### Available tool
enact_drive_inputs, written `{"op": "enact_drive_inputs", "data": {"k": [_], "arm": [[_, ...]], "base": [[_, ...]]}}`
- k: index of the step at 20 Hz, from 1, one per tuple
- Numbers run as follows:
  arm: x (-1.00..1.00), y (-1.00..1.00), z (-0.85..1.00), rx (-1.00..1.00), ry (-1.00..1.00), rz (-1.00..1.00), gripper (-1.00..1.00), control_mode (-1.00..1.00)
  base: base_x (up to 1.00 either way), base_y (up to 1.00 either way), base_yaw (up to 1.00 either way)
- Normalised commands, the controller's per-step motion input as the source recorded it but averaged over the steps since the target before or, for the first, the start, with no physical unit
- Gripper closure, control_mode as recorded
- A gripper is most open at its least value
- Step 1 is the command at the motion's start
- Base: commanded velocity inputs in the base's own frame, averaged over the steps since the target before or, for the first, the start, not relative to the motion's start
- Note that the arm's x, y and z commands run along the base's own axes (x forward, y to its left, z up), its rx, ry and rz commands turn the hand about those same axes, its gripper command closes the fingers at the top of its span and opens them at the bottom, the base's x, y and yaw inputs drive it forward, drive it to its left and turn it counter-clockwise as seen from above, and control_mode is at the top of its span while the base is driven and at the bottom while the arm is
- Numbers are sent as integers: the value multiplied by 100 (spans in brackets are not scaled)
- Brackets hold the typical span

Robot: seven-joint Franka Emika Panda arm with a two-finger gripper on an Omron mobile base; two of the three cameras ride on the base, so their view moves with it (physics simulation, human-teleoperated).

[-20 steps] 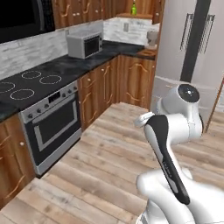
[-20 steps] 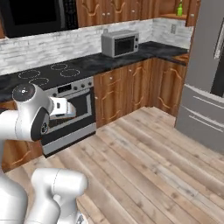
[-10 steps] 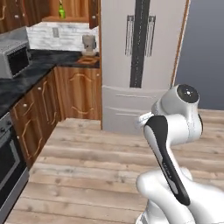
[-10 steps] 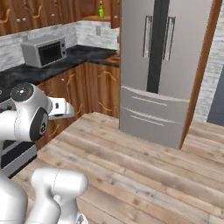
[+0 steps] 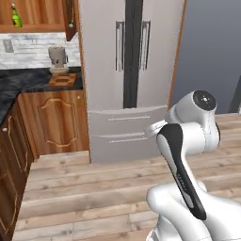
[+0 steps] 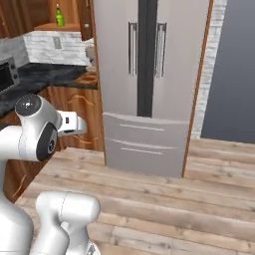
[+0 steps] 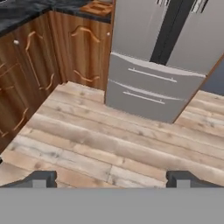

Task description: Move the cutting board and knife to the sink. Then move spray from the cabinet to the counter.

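The cutting board (image 5: 62, 79) is a flat wooden rectangle in light and dark brown blocks, lying on the black marble counter (image 5: 28, 80) at about ten o'clock in the left base view, just beside the fridge (image 5: 127, 70). In the hand view the same board (image 7: 99, 7) sits at twelve o'clock, at the counter's end. Whether a knife lies on it cannot be told at this size. Just behind the board stands a pale grey coffee machine (image 5: 58, 60) against a whitish brick wall.

The spray (image 5: 16, 18), a small bright green bottle, stands upright on the plain shelf of the reddish-brown wall cabinet (image 5: 42, 14), at eleven o'clock in the left base view; it also shows at eleven o'clock in the right base view (image 6: 59, 16). The cabinet holds nothing else that can be made out.

The fridge is a tall, smooth grey block with two upper doors, long vertical handles and two drawers below. Under the counter run brown cabinet doors (image 5: 59, 120) with arched panels. The floor (image 5: 94, 188) is pale, streaky wooden planks.

The gripper (image 7: 111, 178) hangs over the floor with its two dark fingertips (image 7: 39, 178) set wide apart and nothing between them.

Compared with half a second ago, both base views have swung round: the fridge, then off to one side, now fills the middle, and the microwave has slid to the nine o'clock edge of the right base view (image 6: 6, 74).
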Motion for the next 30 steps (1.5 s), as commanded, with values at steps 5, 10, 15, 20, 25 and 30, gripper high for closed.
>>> {"op": "enact_drive_inputs", "data": {"k": [5, 10, 15, 20, 25, 30], "arm": [[0, 0, 0, 0, 0, 0, -100, 100], [0, 0, 0, 0, 0, 0, -100, 100], [0, 0, 0, 0, 0, 0, -100, 100], [0, 0, 0, 0, 0, 0, -100, 100], [0, 0, 0, 0, 0, 0, -100, 100], [0, 0, 0, 0, 0, 0, -100, 100]], "base": [[96, 100, -45], [91, 100, -43], [68, 100, -38], [-3, 95, -15], [-3, 43, 5], [17, 1, 40]]}}
